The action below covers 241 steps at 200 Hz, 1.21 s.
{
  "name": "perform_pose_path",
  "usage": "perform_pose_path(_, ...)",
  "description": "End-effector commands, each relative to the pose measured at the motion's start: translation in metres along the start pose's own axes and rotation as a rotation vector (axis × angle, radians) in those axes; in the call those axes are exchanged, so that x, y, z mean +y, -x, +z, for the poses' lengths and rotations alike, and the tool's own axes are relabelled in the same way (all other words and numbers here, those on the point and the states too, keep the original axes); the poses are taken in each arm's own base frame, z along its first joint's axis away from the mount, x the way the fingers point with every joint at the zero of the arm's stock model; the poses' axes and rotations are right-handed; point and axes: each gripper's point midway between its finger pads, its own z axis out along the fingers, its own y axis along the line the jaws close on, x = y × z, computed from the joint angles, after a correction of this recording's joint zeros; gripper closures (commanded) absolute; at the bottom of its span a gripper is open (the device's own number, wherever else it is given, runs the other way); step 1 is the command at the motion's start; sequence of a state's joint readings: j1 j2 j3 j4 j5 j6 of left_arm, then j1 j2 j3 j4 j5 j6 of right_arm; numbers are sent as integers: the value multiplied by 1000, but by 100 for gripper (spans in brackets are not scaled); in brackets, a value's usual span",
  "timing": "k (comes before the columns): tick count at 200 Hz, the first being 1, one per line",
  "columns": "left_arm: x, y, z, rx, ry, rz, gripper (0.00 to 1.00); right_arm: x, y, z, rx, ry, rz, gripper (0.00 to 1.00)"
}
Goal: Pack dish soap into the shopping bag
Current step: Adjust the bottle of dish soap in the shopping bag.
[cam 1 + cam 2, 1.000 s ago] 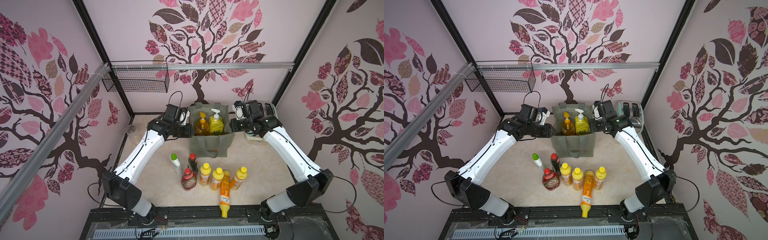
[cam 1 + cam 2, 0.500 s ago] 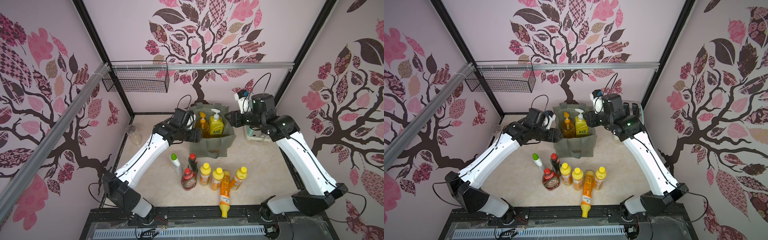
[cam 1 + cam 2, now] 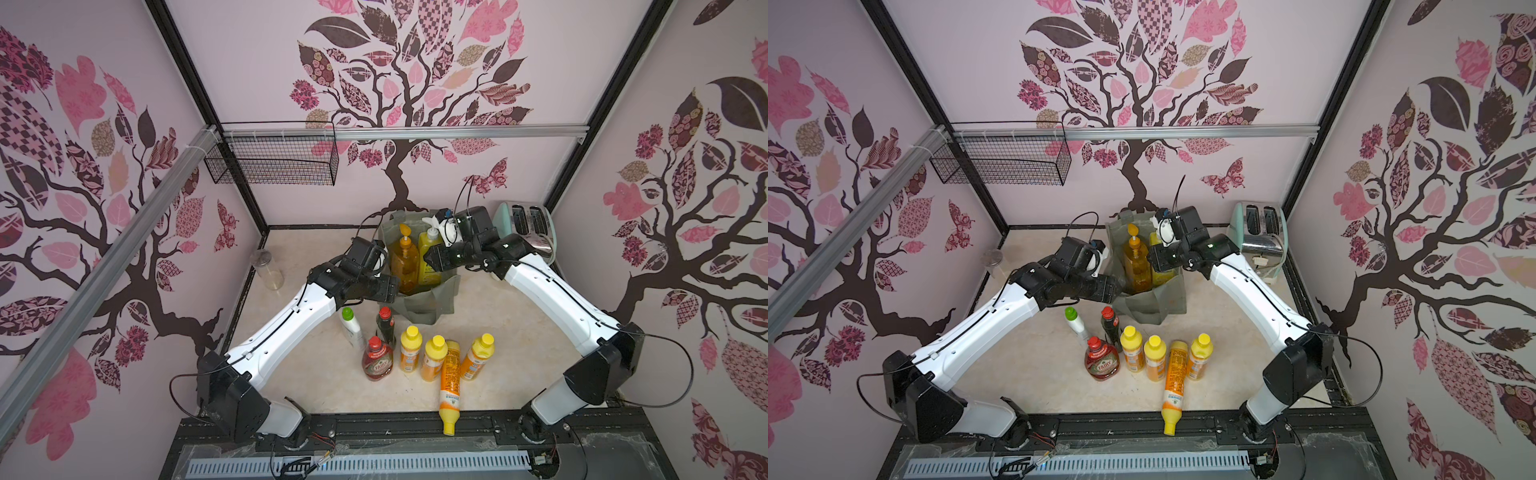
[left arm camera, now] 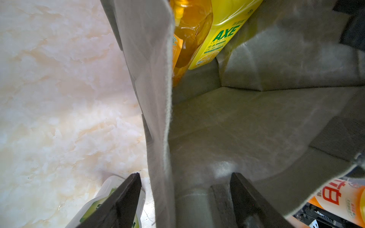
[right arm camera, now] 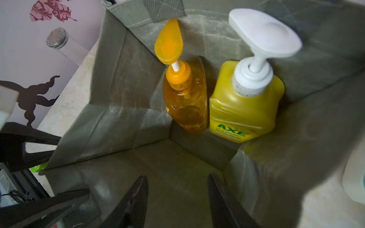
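Note:
The grey-green shopping bag (image 3: 419, 309) (image 3: 1154, 305) stands open at the back of the table. Inside it stand an orange pump bottle (image 5: 185, 106) and a yellow AXE pump bottle (image 5: 243, 110). My left gripper (image 4: 185, 175) (image 3: 390, 289) is open, its jaws either side of the bag's left wall (image 4: 156, 102) without pinching it. My right gripper (image 5: 177, 177) (image 3: 428, 257) is open and empty above the bag's bare floor. In front of the bag stand a white green-capped bottle (image 3: 351, 328), a dark red-capped one (image 3: 384, 324), a red Fairy bottle (image 3: 378, 361) and three small orange bottles (image 3: 432, 357). Another orange bottle (image 3: 451, 380) lies flat.
A pale green toaster (image 3: 528, 224) sits at the back right, close behind my right arm. A clear glass jar (image 3: 268, 270) stands by the left wall. A black wire basket (image 3: 274, 160) hangs high on the back wall.
Both arms have come off the bag's far side edges and swung nearer. The right gripper now hangs over the bag's mouth and the left sits at its left wall.

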<state>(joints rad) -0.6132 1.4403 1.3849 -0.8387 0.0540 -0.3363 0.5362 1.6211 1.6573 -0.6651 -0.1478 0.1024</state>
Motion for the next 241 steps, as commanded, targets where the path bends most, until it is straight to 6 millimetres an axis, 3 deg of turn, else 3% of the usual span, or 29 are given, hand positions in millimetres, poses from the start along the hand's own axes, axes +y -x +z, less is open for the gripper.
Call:
perform_pose_path(1, -5, 17, -10, -64, -17, 6, 23, 14, 34, 5, -95, 1, -72, 46)
perform_pose_path(40, -9, 23, -6, -61, -29, 12, 24, -4, 46, 37, -136, -88, -94, 44)
perform_pose_path(160, -11, 19, -2, -47, -43, 24, 25, -5, 48, 110, -202, -64, -95, 39)
perform_pose_path(211, -8, 21, 1, -46, -35, 28, 25, 5, 42, 122, -188, -3, -111, 59)
perform_pose_path(218, -8, 21, 1, -46, -33, 30, 25, 10, 42, 120, -186, 20, -137, 65)
perform_pose_path(227, -7, 21, 1, -48, -30, 31, 25, 15, 43, 118, -185, 47, -168, 82)
perform_pose_path(241, -4, 21, 0, -50, -26, 31, 25, 20, 45, 114, -176, 64, -196, 90)
